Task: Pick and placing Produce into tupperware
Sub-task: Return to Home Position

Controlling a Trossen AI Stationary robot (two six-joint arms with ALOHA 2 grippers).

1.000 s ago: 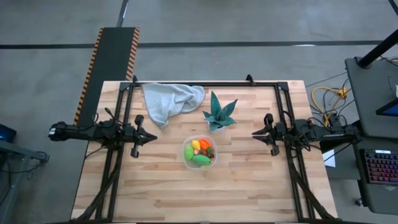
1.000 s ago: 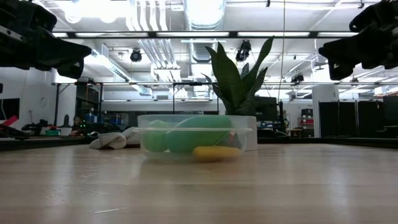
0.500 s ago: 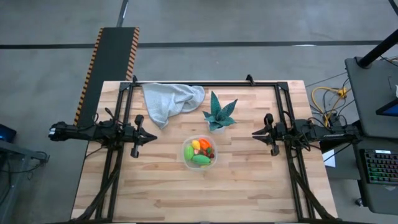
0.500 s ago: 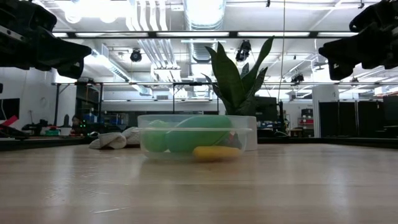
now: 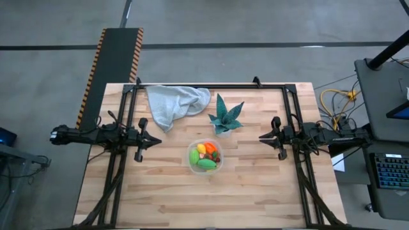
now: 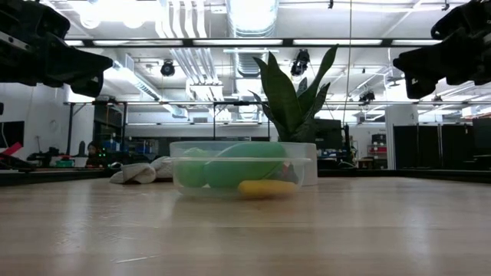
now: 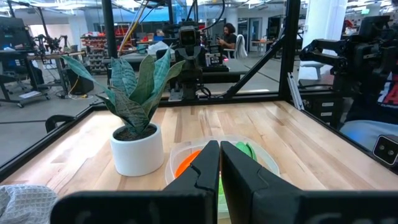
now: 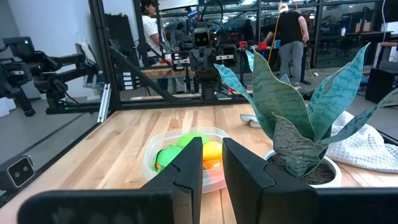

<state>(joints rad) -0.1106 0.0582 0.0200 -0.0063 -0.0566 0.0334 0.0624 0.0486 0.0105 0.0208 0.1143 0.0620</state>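
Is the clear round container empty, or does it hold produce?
The container holds produce: green, yellow and orange pieces lie inside its rim, seen from above.

You've got a pale, planked wood table (image 5: 255, 185). Tupperware (image 5: 190, 157): clear, whitish base. Produce (image 5: 206, 163) in it: green, yellow, orange, red. Cloth (image 5: 176, 102) at its 11 o'clock: pale grey-blue. Plant (image 5: 225, 115) at 1 o'clock: teal leaves, white pot (image 7: 135, 148). Black strip (image 5: 118, 57) off the table's 10 o'clock corner: orange-black diagonal edge stripes.
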